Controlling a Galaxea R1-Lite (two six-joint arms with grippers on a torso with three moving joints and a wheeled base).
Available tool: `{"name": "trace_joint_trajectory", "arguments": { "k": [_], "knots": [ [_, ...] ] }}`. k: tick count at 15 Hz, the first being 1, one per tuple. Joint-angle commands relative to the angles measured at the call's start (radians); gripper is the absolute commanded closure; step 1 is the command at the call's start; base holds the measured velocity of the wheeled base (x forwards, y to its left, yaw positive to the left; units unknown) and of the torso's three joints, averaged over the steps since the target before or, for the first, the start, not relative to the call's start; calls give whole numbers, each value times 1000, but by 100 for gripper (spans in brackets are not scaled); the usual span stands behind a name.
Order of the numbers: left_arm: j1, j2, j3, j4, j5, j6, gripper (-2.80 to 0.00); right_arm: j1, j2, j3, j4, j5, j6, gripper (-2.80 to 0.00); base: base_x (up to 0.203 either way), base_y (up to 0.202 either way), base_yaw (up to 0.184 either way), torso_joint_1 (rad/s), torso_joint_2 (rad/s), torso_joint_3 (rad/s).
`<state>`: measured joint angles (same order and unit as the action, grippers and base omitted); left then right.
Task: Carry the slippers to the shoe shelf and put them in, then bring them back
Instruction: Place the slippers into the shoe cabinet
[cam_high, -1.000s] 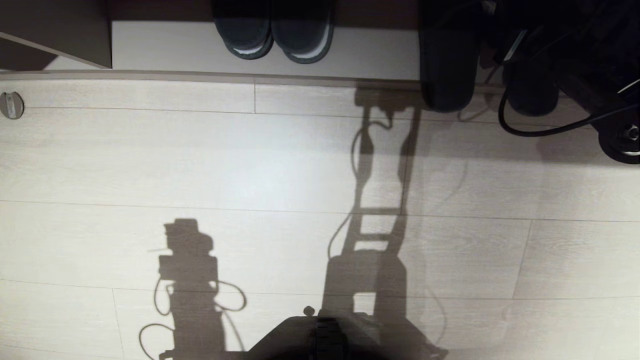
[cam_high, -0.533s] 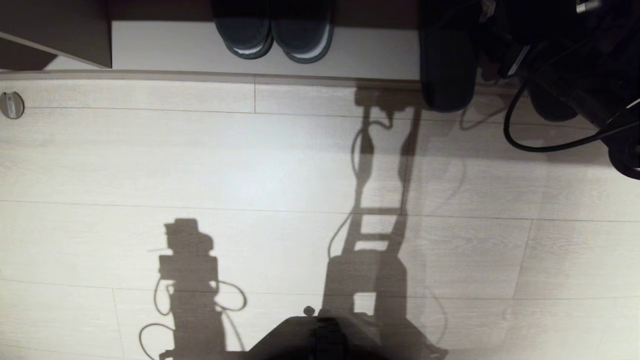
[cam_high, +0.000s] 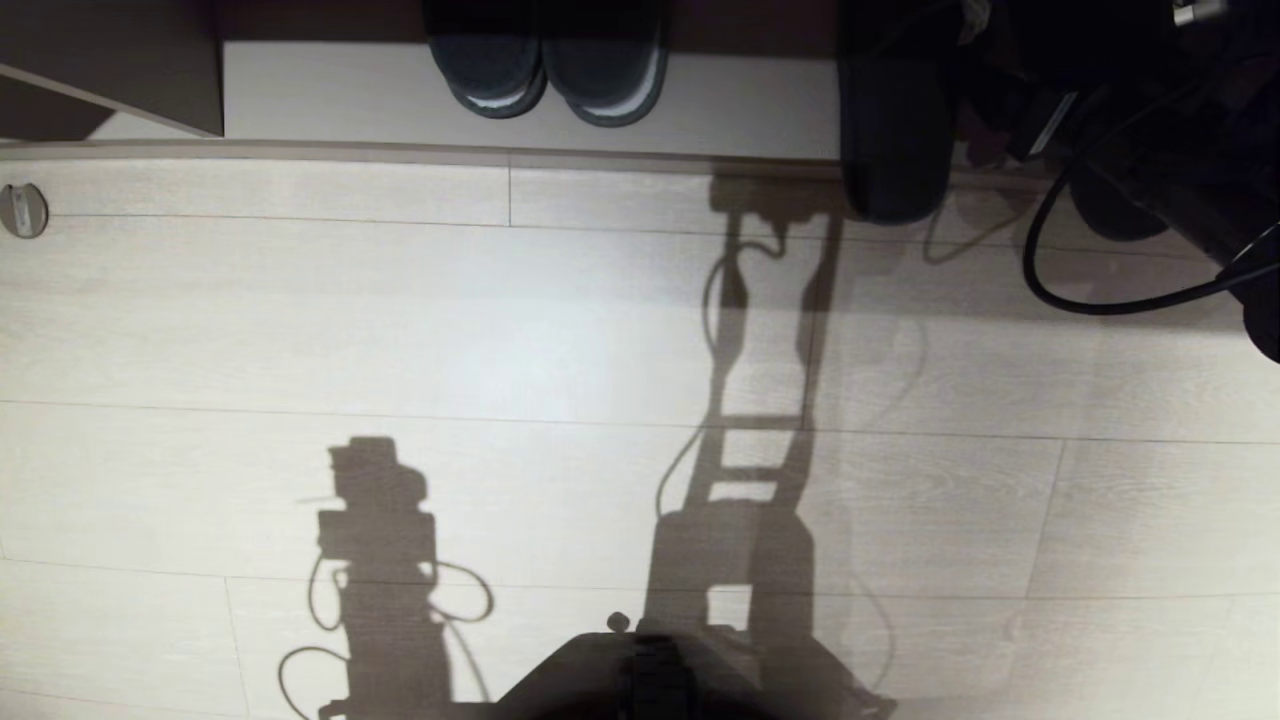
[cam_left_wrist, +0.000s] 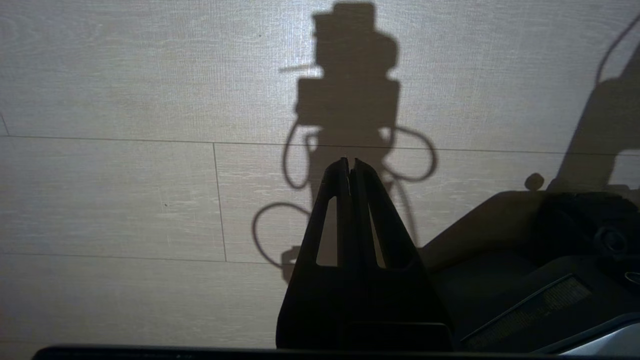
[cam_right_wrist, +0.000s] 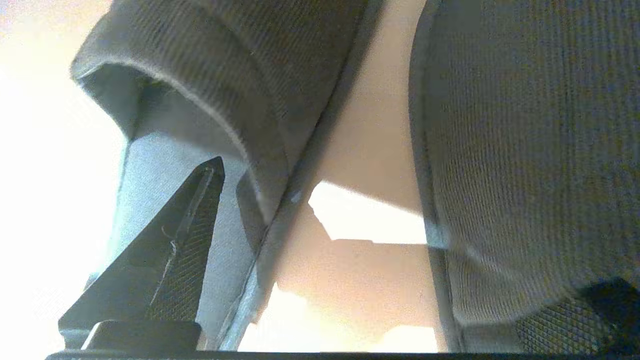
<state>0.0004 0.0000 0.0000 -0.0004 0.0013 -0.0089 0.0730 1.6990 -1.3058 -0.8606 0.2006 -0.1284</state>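
One grey-blue ribbed slipper (cam_high: 893, 130) lies across the front edge of the shoe shelf (cam_high: 350, 95), part on its pale base board, part on the floor. The second slipper (cam_high: 1110, 215) lies to its right, mostly hidden under my dark right arm. The right wrist view shows both slippers (cam_right_wrist: 240, 75) (cam_right_wrist: 525, 150) up close with a strip of base board between them. My right gripper (cam_right_wrist: 400, 220) is open wide. One of its fingers (cam_right_wrist: 175, 240) sits in one slipper's mouth, the other rests at the second slipper. My left gripper (cam_left_wrist: 350, 161) hangs shut over bare floor.
A darker pair with whitish lining (cam_high: 545, 70) stands on the shelf base to the left. A divider panel (cam_high: 110, 70) closes the far left. A black cable (cam_high: 1100, 300) loops over the floor at right. A round metal fitting (cam_high: 22, 210) sits in the floor.
My right arm and its cable have drawn back to the right and toward me. The half-hidden slipper end has shifted right with it. The other slipper and the dark pair have stayed put.
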Motion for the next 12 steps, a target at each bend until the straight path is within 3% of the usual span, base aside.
{"name": "trace_joint_trajectory", "arguments": {
  "k": [1,8,12],
  "knots": [
    [0,-2,0,0,0,0,0,1,-19,21,-5,1,-2,-280,0,0,0,0,0,0],
    [1,-2,0,-1,0,1,0,-1,-97,145,-5,-2,-5,-280,0,0,0,0,0,0],
    [0,0,0,0,0,1,0,-2,-72,114,-3,-10,-15,-280,0,0,0,0,0,0]
  ]
}}
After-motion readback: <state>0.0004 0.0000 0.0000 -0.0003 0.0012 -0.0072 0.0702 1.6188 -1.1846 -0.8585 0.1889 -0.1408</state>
